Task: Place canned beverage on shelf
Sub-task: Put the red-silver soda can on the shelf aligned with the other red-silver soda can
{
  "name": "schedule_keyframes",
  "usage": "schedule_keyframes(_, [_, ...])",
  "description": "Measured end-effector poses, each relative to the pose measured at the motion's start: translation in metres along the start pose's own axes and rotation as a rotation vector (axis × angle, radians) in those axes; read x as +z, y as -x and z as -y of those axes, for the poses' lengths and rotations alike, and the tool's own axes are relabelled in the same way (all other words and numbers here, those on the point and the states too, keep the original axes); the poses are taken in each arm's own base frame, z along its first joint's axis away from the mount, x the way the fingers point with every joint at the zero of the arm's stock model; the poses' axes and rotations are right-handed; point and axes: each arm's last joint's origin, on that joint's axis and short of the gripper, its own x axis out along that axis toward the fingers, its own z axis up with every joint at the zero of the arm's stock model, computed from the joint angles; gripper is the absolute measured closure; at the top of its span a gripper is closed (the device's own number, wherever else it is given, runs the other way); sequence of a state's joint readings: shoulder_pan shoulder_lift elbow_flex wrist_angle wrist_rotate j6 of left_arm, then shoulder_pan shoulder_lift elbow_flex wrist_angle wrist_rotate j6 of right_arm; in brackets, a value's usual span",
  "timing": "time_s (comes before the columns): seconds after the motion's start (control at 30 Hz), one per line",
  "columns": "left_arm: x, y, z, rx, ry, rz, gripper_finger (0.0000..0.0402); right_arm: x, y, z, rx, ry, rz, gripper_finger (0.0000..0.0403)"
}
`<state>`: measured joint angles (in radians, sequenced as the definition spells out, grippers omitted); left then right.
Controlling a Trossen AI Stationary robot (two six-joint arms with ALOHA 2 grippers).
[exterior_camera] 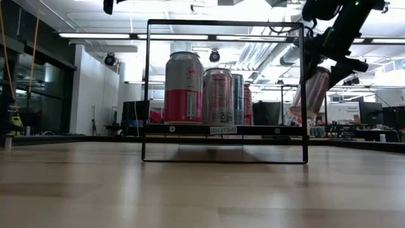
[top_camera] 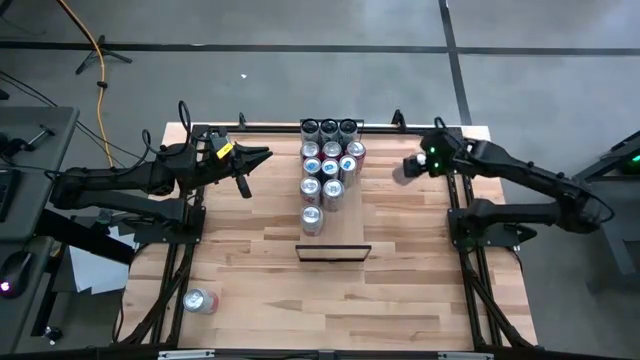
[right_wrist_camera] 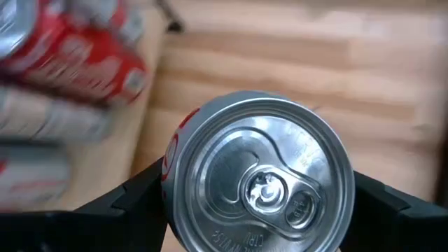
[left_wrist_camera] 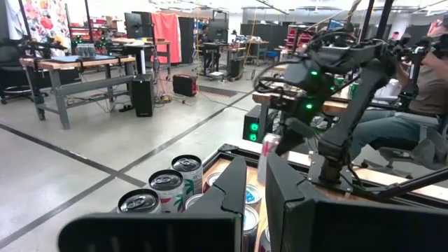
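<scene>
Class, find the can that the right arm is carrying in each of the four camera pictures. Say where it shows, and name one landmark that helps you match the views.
High view: the carried can is right of the shelf, in the right tool.
Low view: tilted, at the shelf frame's right post.
Left wrist view: small, mid-picture, beneath the far arm.
Right wrist view: its silver lid fills the centre.
Shared landmark: the row of cans on the shelf.

A butcher-block table (top_camera: 400, 280) is carrying a long, narrow pale shelf (top_camera: 344, 222) running down its middle, with a thin black bar at the near end. Cans (top_camera: 328, 160) are standing upright on the shelf, crowded toward its far end. One can (top_camera: 200, 301) is standing upright on the tabletop, near the front left corner.
</scene>
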<state>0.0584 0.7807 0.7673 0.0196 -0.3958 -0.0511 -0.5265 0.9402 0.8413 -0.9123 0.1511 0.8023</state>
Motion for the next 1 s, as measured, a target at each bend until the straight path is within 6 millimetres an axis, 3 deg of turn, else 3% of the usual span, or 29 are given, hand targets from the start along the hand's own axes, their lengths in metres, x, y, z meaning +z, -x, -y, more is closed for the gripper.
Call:
schedule_keyframes(0.17, [0.0,0.0,0.0,0.0,0.0,0.0,0.0398,-0.014,0.012,-0.024,0.097,0.063,-0.044,0.0111])
schedule_keyframes(0.37, [0.0,0.0,0.0,0.0,0.015,0.0,0.0398,-0.012,0.045,-0.062,0.189,0.133,-0.018,0.0111])
schedule_keyframes(0.47, [0.0,0.0,0.0,0.0,0.026,0.0,0.0398,-0.01,0.052,-0.086,0.191,0.182,-0.022,0.0111])
schedule_keyframes(0.57, [0.0,0.0,0.0,0.0,0.025,-0.001,0.0398,-0.014,0.046,-0.113,0.157,0.248,-0.06,0.0111])
schedule_keyframes(0.77, [0.0,0.0,0.0,0.0,0.025,-0.001,0.0398,-0.041,0.013,-0.152,0.026,0.396,-0.139,0.0111])
schedule_keyframes(1.0, [0.0,0.0,0.0,0.0,0.025,-0.001,0.0398,-0.062,-0.018,-0.173,-0.03,0.461,-0.138,0.0111])
